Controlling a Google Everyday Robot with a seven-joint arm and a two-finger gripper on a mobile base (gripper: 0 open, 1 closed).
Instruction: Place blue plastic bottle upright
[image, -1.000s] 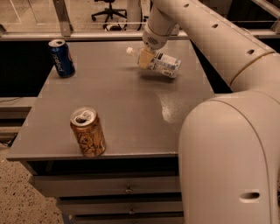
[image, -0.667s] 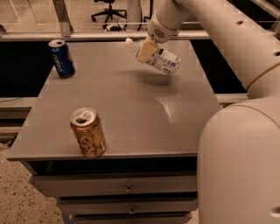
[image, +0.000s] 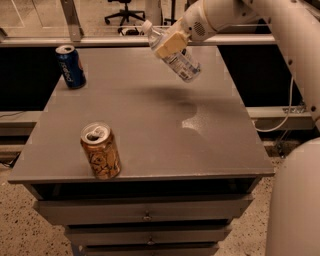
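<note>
Gripper, high over the far half of the table, with its tan fingers pinching the blue plastic bottle on the upper body, just below the neck. I judge the bottle to be clear of the tabletop, since its shadow lies on the surface below and apart from it.

Long axis: tilted, about midway between lying and standing. The white cap points up and toward the far left, and the base hangs down toward the near right. As I read it, the coming move turns on this one relation: the base must swing in under the cap before any descent, or the bottle will meet the surface on its bottom rim and may tip.

Room: bare tabletop lies beneath and in front of the bottle. The dark blue can stands at the far left corner and the gold can near the front left, both well apart from it. The far edge and the right edge are the nearer limits, so I would favour a set-down toward the table's middle.
</note>
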